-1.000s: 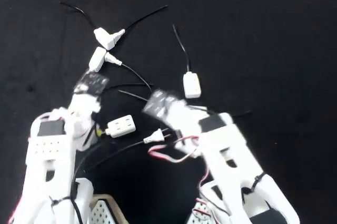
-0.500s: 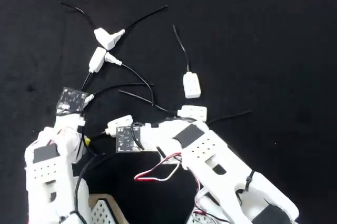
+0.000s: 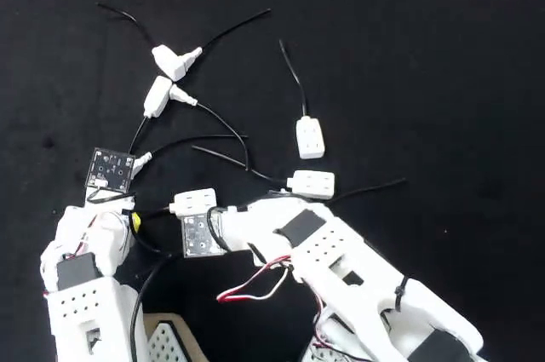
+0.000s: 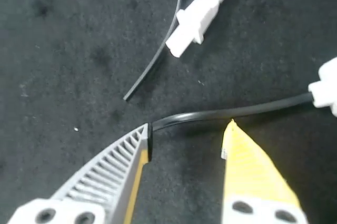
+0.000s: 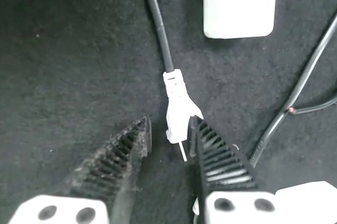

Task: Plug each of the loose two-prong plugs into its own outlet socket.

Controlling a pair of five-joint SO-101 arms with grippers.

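On the black table [image 3: 443, 81], the right arm [image 3: 341, 268] had swung within 1 s from the centre of the work area to the near left, and 0.5 s ago it was already close to its present place. The left arm [image 3: 85, 294] had drawn back toward its base over the same interval. The swing uncovered 1 outlet socket [image 3: 311, 182] that the arm had hidden, near a second socket [image 3: 310, 137] farther out. A third socket [image 3: 194, 201] lay just beyond the right wrist and had not shifted. The right gripper [image 5: 169, 126] stood over the loose plug [image 5: 178, 109] that had lain bare on the table 1 s earlier. Its jaws were partly open, 1 on each side of the plug body, with 1 finger touching it and nothing clamped. The left gripper [image 4: 188, 127] was partly open and held nothing. A black cable [image 4: 231, 112] ran across the gap at its fingertips, and another white plug [image 4: 197, 16] lay well beyond them. Judgement: the approach to the plug was complete, the grasp was not yet made, and 2 plugs at the far left appeared seated, so the task was already partly done.
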